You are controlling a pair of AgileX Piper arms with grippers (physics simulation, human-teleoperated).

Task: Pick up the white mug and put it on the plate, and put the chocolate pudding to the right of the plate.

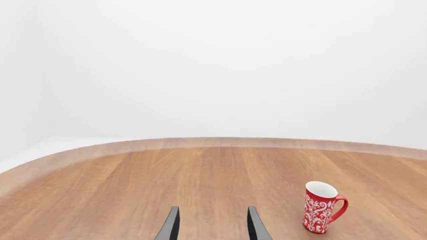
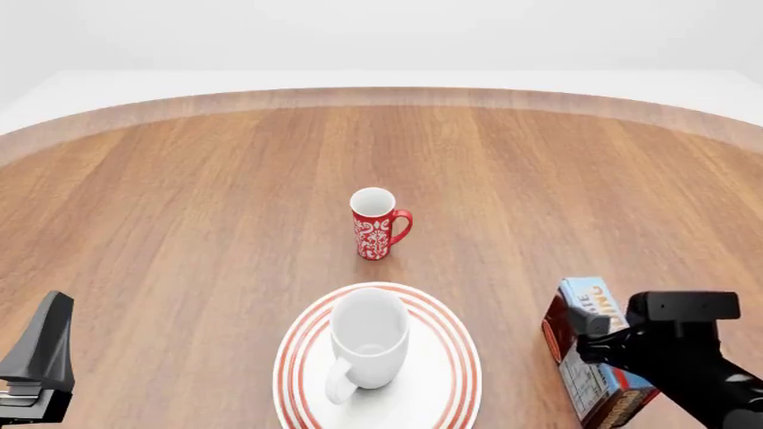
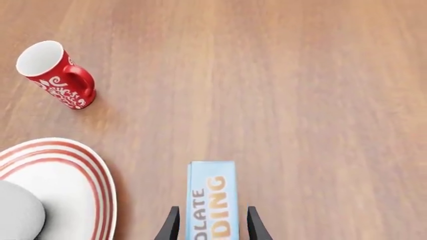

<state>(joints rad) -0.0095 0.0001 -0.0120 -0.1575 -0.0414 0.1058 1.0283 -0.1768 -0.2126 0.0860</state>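
we see the white mug [image 2: 367,347] upright on the plate [image 2: 453,375]. our right pincer [image 3: 212,227] straddles the chocolate pudding [image 2: 591,357] at the plate's three o'clock; whether it grips, we cannot tell. our left pincer [image 1: 212,227] hangs parted above the desk [image 2: 179,214].

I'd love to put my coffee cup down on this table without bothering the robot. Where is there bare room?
Bare wood runs wide to the left of the red mug and the plate, and to the right of the red mug, out to the table's far edge. It is crowded near the front: the white mug fills the plate, and the right gripper straddles the chocolate pudding beside it.
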